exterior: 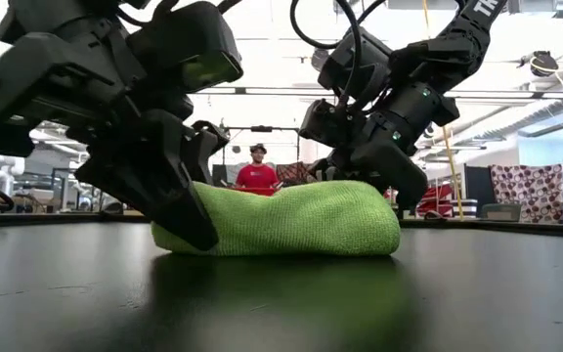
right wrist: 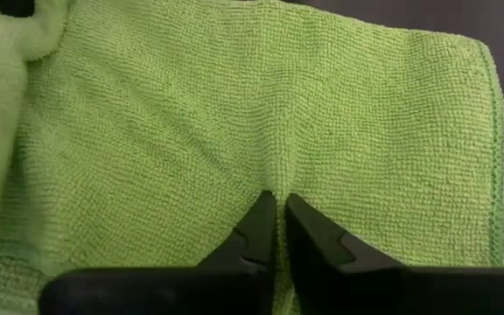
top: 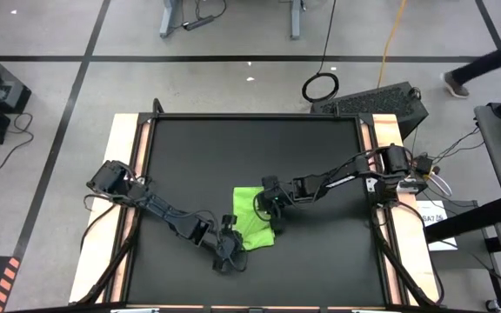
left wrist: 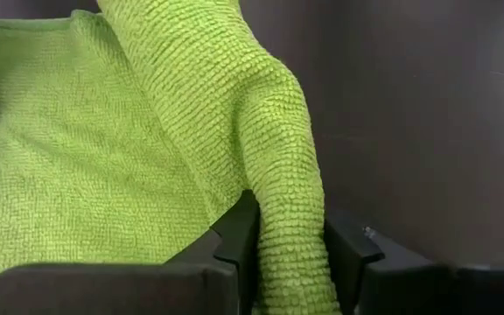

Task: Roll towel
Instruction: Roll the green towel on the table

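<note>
The towel [top: 252, 219] lies on the table [top: 320, 261], between both hands.

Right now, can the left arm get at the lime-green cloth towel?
Yes, it looks so: the left gripper is already shut on a raised fold of the lime-green cloth towel, nothing between them.

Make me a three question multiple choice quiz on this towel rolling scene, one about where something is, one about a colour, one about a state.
1. Where does the towel lie?
A. on the black tabletop between the two arms
B. on the floor
C. draped over the table's edge

2. What colour is the towel?
A. red
B. lime green
C. white

3. How is the left tool engaged?
A. wide open above the cloth
B. closed on nothing
C. clamped on a raised fold of towel

Answers:
1 A: the high view shows it on the mat between the arms.
2 B: every view shows green.
3 C: the left wrist view shows cloth pinched between its fingers; the right tool pinches cloth too.
</note>
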You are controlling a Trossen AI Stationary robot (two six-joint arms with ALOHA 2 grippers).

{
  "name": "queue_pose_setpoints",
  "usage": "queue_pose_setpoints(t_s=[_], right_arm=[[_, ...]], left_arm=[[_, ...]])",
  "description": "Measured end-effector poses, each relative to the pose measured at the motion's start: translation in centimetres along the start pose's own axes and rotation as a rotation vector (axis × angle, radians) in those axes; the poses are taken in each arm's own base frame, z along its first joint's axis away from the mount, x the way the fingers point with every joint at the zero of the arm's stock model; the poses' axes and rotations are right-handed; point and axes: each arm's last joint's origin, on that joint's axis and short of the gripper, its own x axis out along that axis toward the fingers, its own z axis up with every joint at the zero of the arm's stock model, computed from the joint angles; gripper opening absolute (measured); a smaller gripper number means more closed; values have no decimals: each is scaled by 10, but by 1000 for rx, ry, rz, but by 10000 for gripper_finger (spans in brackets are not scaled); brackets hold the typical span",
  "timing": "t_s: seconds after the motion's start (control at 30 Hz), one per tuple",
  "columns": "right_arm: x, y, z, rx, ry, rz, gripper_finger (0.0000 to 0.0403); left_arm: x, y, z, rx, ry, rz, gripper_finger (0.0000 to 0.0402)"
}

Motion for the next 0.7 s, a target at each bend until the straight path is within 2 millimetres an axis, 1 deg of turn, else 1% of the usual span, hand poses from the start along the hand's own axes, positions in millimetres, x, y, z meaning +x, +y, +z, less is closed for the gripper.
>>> queue_pose_setpoints(t_s=[0.1,0.2,0.3,0.43,0.6,0.7], right_arm=[[0,0,0,20,-2,4,20],[1,-1,0,32,-7,15,31],[0,-3,0,56,-10,11,54],[-5,-4,2,57,-25,7,98],[-25,-2,9,21,-40,-28,157],[-44,5,19,-22,-73,-90,186]], left_arm=[[-1,-3,0,6,-5,7,90],[-1,-4,0,4,-7,0,90],[1,0,0,-57,-1,-38,90],[6,12,-4,-143,22,-85,90],[12,23,-4,-197,27,-117,90],[13,27,-4,-208,27,-118,90]])
